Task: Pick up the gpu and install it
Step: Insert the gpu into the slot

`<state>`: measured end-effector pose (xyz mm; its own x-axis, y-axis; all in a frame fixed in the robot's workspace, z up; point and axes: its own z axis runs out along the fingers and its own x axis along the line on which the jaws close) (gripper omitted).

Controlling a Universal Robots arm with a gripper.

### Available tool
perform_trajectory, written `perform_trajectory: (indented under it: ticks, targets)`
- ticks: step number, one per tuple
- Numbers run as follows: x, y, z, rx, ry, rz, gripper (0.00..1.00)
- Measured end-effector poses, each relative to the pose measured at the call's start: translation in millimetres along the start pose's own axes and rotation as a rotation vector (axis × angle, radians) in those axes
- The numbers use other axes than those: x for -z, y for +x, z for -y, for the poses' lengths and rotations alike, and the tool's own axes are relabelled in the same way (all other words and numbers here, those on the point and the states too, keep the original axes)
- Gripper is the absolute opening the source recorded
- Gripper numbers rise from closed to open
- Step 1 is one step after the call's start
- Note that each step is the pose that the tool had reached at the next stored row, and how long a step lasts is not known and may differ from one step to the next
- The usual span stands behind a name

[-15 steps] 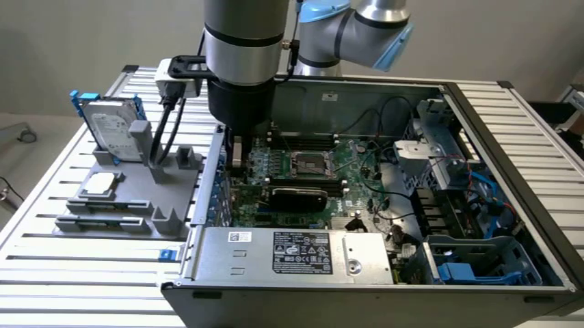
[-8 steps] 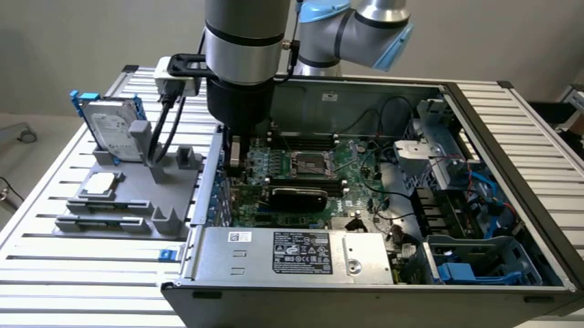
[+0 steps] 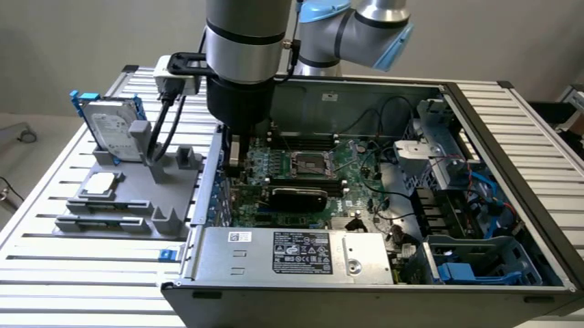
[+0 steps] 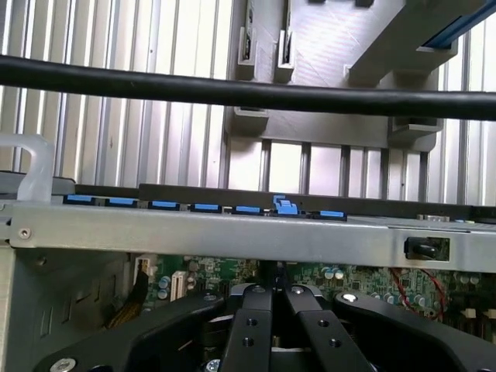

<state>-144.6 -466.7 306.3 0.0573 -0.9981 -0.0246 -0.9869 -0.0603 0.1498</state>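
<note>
Silver-grey tubular arm (image 3: 245, 34), pale blue joint caps, black wrist section, black screw-studded gripper (image 4: 273, 298) fingers.

Case wall (image 4: 232, 236) hems fingers (image 4: 256, 325); motherboard (image 3: 315, 164) beneath.

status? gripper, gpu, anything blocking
Gripper shut, down inside the open PC case over the motherboard. GPU sits on the board, black shroud up, apart from the gripper. Nothing visibly in the way.
</note>
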Motion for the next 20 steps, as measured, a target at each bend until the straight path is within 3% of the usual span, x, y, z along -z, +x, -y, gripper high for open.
perform_trajectory:
  ticks: [6, 8, 15, 17, 20]
  targets:
    - [1.5, -0.1, 1.5, -0.001, -0.0035, -0.006, 0.11]
    - [1.5, -0.1, 1.6, -0.002, -0.0039, -0.0115, 0.11]
    - [-1.6, -0.1, 2.0, -0.006, -0.0056, -0.0405, 0.11]
    - [-3.4, -0.5, 2.3, -0.007, -0.006, -0.0449, 0.11]
    - [-4.1, -2.1, 2.5, -0.007, -0.0061, -0.0459, 0.11]
